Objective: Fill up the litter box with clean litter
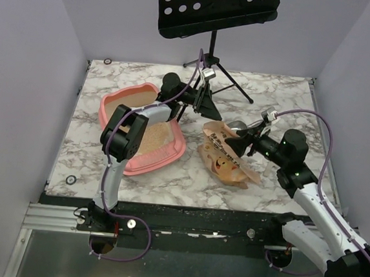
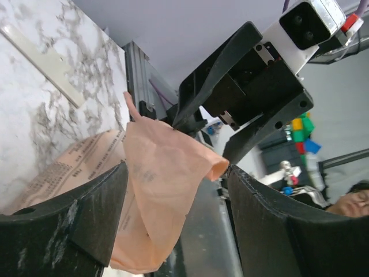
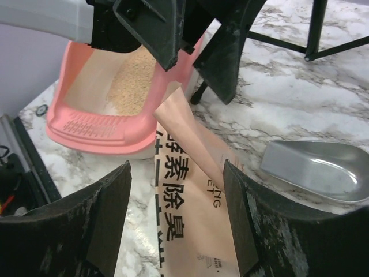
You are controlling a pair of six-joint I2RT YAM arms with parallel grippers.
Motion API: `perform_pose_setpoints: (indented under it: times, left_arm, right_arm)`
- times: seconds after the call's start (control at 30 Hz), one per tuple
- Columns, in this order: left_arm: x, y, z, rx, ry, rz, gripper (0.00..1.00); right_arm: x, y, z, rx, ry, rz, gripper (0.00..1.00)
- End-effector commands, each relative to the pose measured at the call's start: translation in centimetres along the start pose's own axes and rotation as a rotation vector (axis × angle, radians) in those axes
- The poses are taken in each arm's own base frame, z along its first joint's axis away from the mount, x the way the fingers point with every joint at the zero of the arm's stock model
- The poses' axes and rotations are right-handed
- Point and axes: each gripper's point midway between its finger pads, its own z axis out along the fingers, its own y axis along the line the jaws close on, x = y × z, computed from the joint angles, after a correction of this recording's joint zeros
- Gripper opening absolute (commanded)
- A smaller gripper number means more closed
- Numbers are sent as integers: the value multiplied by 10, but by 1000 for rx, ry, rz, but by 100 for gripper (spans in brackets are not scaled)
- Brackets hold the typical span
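So on the left half of the marble worktop [image 1: 273, 94] sits the pink litter box [image 1: 120, 100], angled a bit, with its slotted ledge at the near end. There's a patch of clean litter [image 1: 151, 134] inside, a tan sandy layer spread over part of the floor, mostly toward the right side of the box. The left arm reaches over the box, and the left pincer [image 2: 177, 167] hangs just past its far right corner. Its jaws are spread wide with the folded top of the orange-tan bag [image 1: 225, 158] sitting between them, not squeezed. The bag itself is crinkled, has Chinese print and a cat picture, and stands upright on the worktop right beside the box. Over on the right, the right pincer [image 3: 176, 164] comes in from the other side. It's also standing apart around the same bag top, gripping nothing as far as I can see. A shiny metal scoop [image 3: 314, 167] lies on the marble just right of the bag. There's a black music stand [image 1: 216, 8] at the far edge.
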Motion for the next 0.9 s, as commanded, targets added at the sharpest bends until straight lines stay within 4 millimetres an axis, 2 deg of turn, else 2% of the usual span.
perform_pose_setpoints:
  times: [0.0,0.17,0.47,0.57,0.67,0.87]
  left_arm:
    - [18,-30,-8,89,50,238,77]
    - [17,-32,-10,86,50,240,77]
    - [18,-32,-10,83,57,235,76]
    - [19,-29,-11,80,58,224,76]
    - [19,-27,-12,78,59,221,76]
    - [18,-23,-11,74,57,198,71]
  right_arm:
    - [-7,-15,5,91,-34,-103,73]
    - [-22,-13,12,87,-45,-149,74]
    - [8,-37,39,123,86,-120,73]
    - [13,-38,42,118,104,-114,68]
    - [18,-40,43,119,117,-109,55]
    - [21,-43,47,129,127,-95,4]
